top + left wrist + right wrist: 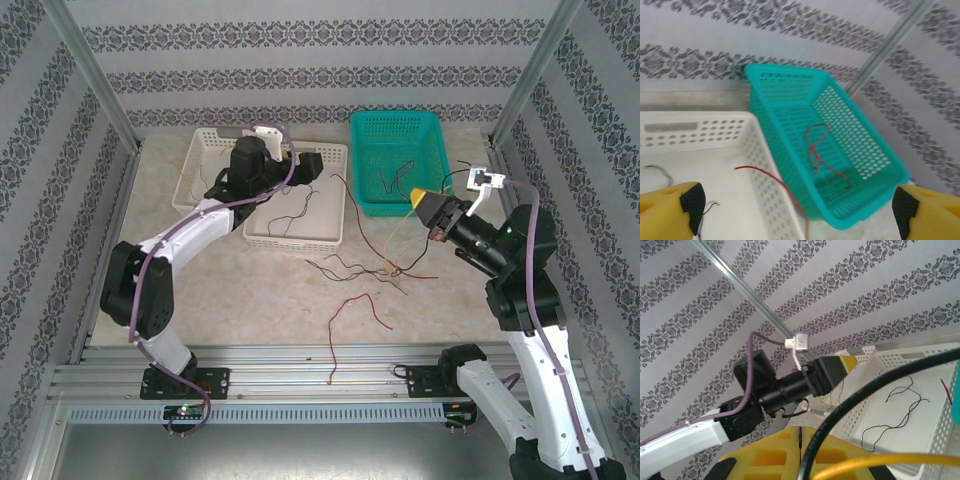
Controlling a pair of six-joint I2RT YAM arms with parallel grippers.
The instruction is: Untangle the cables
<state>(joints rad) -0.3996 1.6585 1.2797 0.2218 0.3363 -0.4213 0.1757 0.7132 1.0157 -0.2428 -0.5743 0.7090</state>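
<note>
Obs: right gripper [420, 204] pressed shut, pinching yellow cable [393, 236], which runs down into tangle [385, 268] on worktop [250, 300]. Left gripper [797, 206] spread wide above white basket [700, 131]. Cables judged light, limp, kinked; grip near free ends.

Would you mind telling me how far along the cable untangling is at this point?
Partly done. Black cables lie in the white basket, a dark red cable in the teal basket. The right gripper is shut on a yellow cable running up from the knot on the table; the left gripper is open. That knot and a loose red cable remain.
</note>
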